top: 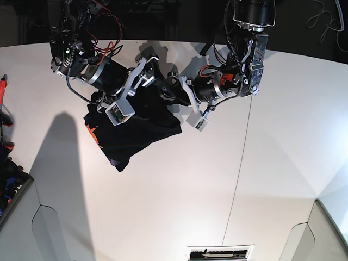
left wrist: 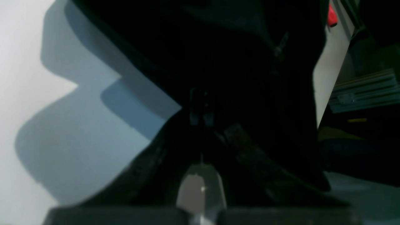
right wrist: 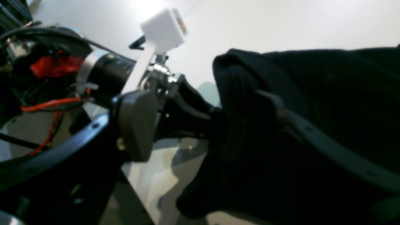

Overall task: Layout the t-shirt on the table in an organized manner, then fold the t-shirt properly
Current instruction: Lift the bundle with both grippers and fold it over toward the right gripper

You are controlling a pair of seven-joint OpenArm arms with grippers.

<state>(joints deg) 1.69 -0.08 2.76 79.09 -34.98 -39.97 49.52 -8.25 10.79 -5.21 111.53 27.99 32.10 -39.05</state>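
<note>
- One broad white table [top: 179, 206] fills the base view, a thin dark seam [top: 243, 157] running down its right part and grey angled panels [top: 24, 228] at its near corners.
- The black t-shirt [top: 138, 128] lies bunched with one edge lifted, mostly on the far left part of the table, with an orange print [top: 95, 136] showing at its left edge.
- The left gripper [top: 173, 91] is clamped on the t-shirt's upper right edge; in its wrist view black cloth covers nearly everything ahead.
- The right gripper [top: 148, 70] has its fingers [right wrist: 328, 150] spread wide apart, with the cloth still beyond them.
- A white camera block [top: 118, 113] on the right arm hides part of the shirt.
</note>
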